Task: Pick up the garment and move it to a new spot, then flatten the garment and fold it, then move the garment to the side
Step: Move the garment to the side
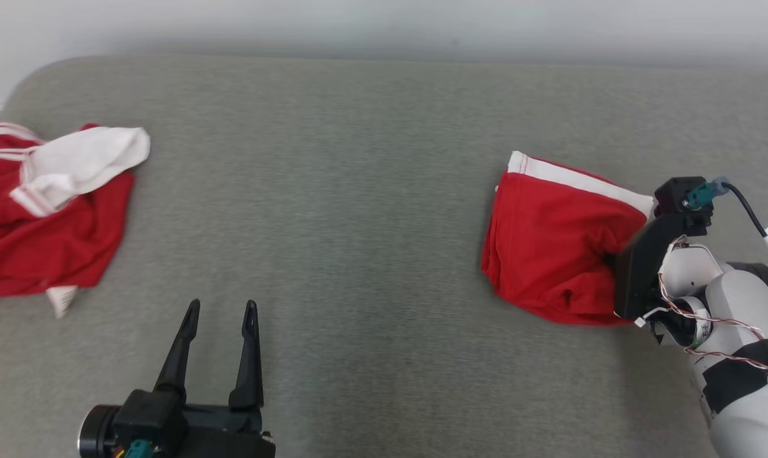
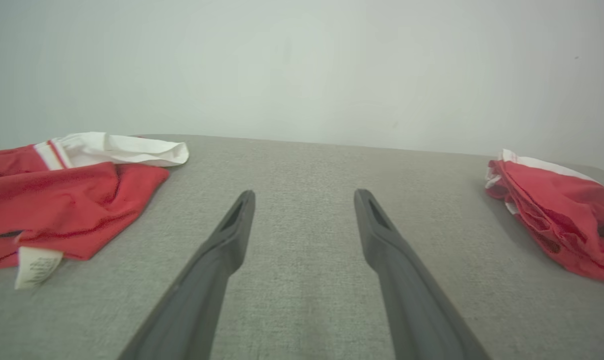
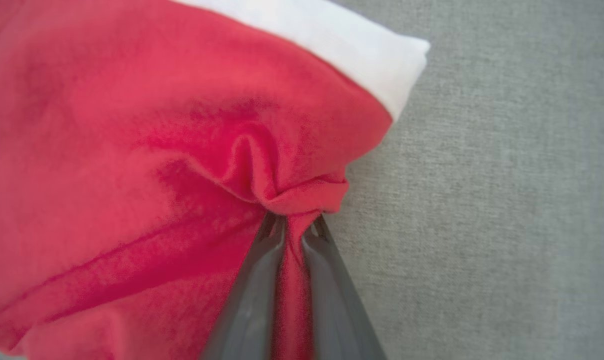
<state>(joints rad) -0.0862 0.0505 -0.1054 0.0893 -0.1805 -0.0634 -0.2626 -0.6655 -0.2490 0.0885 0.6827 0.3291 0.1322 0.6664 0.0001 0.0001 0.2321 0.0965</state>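
Head view: the folded red garment (image 1: 552, 245) lies on the right side of the grey surface (image 1: 371, 191). The right gripper (image 1: 616, 262) meets its right edge, fingers hidden there. The left gripper (image 1: 222, 312) is near, left of centre, fingers spread and empty. A crumpled red and white garment (image 1: 47, 222) lies at the left.

Left wrist view: both fingers (image 2: 232, 235) stand wide apart.

Right wrist view: the fingers (image 3: 254, 290) are pressed together, pinching a fold of the red garment
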